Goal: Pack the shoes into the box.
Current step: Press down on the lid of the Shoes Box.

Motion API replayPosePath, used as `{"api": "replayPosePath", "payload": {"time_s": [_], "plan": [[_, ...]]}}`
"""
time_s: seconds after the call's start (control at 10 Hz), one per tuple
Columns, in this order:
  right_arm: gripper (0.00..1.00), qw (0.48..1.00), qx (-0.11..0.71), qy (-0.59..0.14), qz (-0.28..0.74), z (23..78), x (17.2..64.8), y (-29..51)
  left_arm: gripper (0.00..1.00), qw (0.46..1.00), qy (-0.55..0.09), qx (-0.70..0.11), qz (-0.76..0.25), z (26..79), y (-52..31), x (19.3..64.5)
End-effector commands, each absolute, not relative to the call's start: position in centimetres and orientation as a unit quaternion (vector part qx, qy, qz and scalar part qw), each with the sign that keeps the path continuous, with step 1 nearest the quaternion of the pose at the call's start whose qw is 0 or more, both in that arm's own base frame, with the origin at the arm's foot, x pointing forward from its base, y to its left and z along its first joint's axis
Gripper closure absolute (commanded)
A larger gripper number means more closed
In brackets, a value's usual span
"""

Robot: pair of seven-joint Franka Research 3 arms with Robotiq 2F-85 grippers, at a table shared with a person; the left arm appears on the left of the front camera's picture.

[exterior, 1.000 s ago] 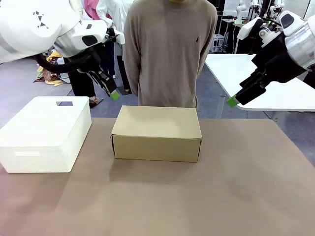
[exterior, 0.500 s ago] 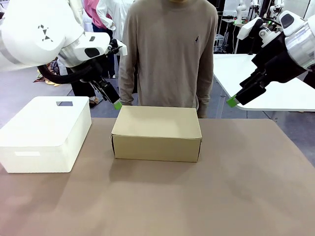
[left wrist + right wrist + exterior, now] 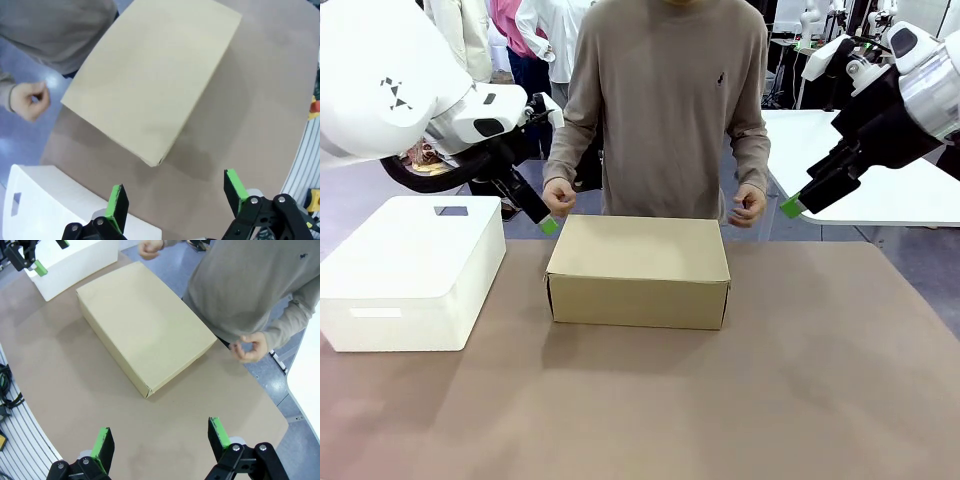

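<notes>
Cardboard box [image 3: 638, 270] sits shut mid-table before a person, left gripper [image 3: 175, 200] and right gripper [image 3: 160, 447] hovering off its far corners, jaws wide and empty. Risk: the person's hands [image 3: 558, 196] near the box could be clipped by a descending arm.

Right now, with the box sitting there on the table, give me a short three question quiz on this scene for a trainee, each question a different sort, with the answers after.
1. True or false: the cardboard box has its lid shut.
2. What stands beside the box toward the robot's left? A) a white bin B) a basket C) a tray
3. Fill in: the left gripper and the right gripper both have their jaws ____.

Key: 1 true. 2 A, the white bin. 3 open; neither holds anything, and the person's hands hover at the box's far corners.
</notes>
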State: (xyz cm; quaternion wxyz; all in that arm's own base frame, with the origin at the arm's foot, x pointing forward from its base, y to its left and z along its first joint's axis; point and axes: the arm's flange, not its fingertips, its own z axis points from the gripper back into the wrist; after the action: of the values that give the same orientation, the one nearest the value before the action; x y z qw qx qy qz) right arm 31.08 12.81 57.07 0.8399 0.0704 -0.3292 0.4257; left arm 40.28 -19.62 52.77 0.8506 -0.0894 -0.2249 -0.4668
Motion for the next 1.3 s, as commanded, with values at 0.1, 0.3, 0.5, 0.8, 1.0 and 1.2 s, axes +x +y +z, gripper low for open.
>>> {"api": "replayPosePath", "payload": {"time_s": [0.1,0.3,0.5,0.8,1.0,1.2], "plan": [[0.0,0.846,0.066,-0.326,0.418,57.0,30.9,12.9,0.0,0.831,-0.223,-0.109,-0.497,54.3,-20.6,43.8],[0.0,0.846,0.066,-0.326,0.418,57.0,30.9,12.9,0.0,0.846,-0.225,-0.09,-0.475,53.0,-19.9,40.5],[0.0,0.846,0.066,-0.326,0.418,57.0,30.9,12.9,0.0,0.846,-0.225,-0.09,-0.475,53.0,-19.9,40.5],[0.0,0.846,0.066,-0.326,0.418,57.0,30.9,12.9,0.0,0.846,-0.225,-0.09,-0.475,53.0,-19.9,40.5],[0.0,0.846,0.066,-0.326,0.418,57.0,30.9,12.9,0.0,0.846,-0.225,-0.09,-0.475,53.0,-19.9,40.5],[0.0,0.846,0.066,-0.326,0.418,57.0,30.9,12.9,0.0,0.846,-0.225,-0.09,-0.475,53.0,-19.9,40.5]]}}
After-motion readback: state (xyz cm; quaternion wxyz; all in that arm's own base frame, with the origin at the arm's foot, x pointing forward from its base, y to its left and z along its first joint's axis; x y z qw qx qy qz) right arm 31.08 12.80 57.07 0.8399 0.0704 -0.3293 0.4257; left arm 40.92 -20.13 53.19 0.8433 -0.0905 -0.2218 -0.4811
